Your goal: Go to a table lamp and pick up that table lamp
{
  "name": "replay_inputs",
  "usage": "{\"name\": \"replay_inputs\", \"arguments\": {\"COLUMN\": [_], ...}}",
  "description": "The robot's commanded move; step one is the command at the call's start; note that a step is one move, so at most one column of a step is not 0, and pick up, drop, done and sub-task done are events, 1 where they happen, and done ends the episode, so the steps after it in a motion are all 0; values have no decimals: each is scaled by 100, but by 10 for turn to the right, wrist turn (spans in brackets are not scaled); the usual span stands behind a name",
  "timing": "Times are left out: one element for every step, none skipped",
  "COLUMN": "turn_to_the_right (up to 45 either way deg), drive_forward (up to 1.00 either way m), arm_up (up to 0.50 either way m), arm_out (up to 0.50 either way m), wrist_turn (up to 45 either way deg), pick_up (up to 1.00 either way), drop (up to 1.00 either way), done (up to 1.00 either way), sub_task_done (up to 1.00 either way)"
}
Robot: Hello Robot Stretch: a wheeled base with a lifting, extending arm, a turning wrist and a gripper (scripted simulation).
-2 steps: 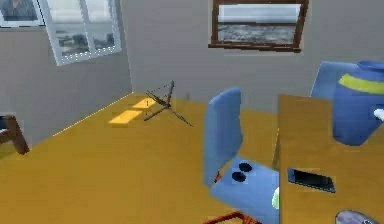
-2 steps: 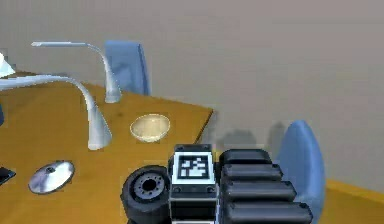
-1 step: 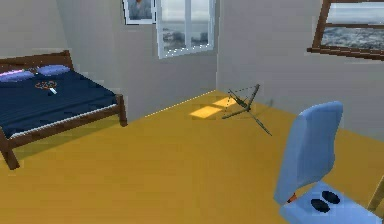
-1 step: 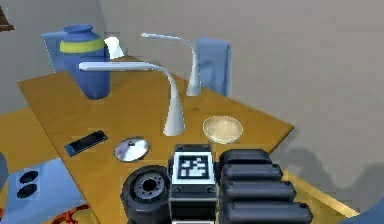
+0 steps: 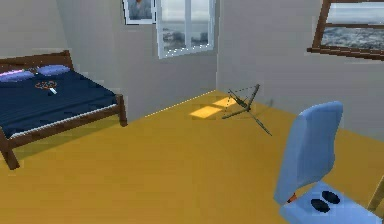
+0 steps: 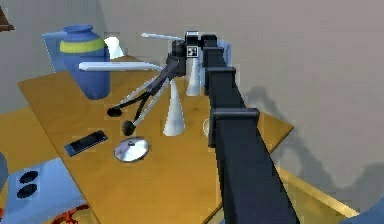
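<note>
As far as I can judge from where I stand, the table lamp (image 6: 132,150) is on the wooden table (image 6: 55,115) beside the robot. It has a white cone-shaped base and a long pale head, and it rests on its base, not lifted. The gripper (image 6: 176,72) is the dark jointed part at the arm's end, but I cannot tell whether it touches the lamp or is only near it, how its fingers stand, or whether it holds anything. So the going part of the task seems done to me, with the arm (image 6: 235,140) reaching over the table, and what is left is to take the lamp and raise it clear of the wood. The white cone is the lamp's own stand, close to the arm, which could be knocked. A dark flat thing (image 6: 86,143) lies near the base, and a blue vase with a yellow band (image 6: 82,55) is farther back. Across the room are a bed (image 5: 60,105), a window (image 5: 187,25) and a blue chair (image 5: 315,160).
</note>
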Motion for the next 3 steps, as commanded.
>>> {"name": "replay_inputs", "arguments": {"turn_to_the_right": [0,0,0], "drive_forward": [0,0,0], "arm_up": [0,0,0], "arm_out": [0,0,0], "wrist_turn": [450,450,120], "pick_up": [0,0,0], "drop": [0,0,0], "done": [0,0,0], "sub_task_done": [0,0,0]}}
